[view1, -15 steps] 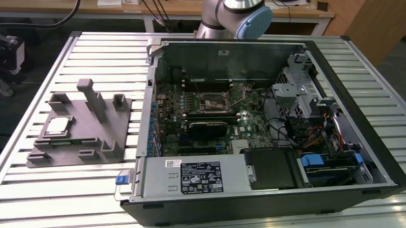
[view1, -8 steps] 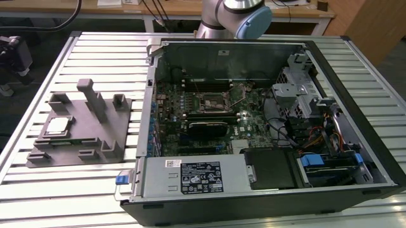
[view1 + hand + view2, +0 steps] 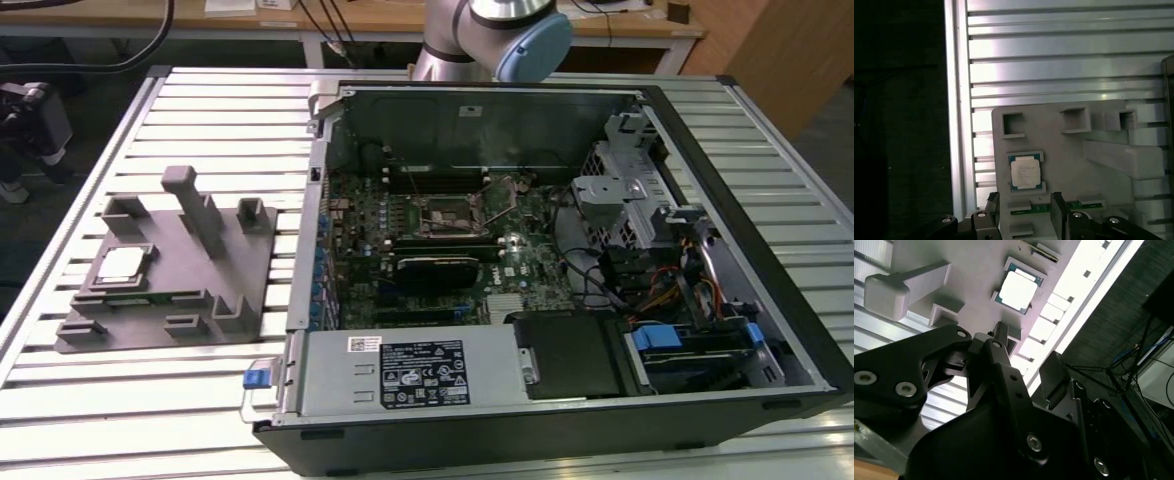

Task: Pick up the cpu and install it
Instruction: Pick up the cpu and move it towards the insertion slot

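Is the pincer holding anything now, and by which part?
Nothing. The pincer is open and empty; the cpu lies untouched on the grey tray.

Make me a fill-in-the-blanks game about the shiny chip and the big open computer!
1. The small flat square silvery cpu lies on a ___ plastic holder.
2. That holder sits at the exterior view's ___ of the open black metal computer case.
3. The black tool has its jaws ___, gripping nothing.
Missing words: grey; left; open.
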Robot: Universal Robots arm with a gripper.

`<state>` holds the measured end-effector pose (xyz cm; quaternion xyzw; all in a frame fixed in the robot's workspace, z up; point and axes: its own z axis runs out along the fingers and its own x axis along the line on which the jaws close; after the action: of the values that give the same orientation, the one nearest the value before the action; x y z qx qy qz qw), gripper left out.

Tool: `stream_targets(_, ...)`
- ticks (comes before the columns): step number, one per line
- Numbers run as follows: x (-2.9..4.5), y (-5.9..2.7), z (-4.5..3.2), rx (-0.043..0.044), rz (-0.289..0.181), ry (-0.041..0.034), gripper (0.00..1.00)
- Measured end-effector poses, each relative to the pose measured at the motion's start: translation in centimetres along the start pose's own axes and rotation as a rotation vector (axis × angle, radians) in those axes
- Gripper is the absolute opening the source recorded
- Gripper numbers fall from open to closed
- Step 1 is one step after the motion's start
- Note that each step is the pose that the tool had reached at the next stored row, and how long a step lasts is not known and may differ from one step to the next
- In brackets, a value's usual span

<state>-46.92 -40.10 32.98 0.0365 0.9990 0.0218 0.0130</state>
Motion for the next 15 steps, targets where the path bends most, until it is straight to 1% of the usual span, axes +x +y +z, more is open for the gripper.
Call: stream_targets(15, 0.02, -0.04, 0.76, 0.0, 0.0, 0.0, 0.53)
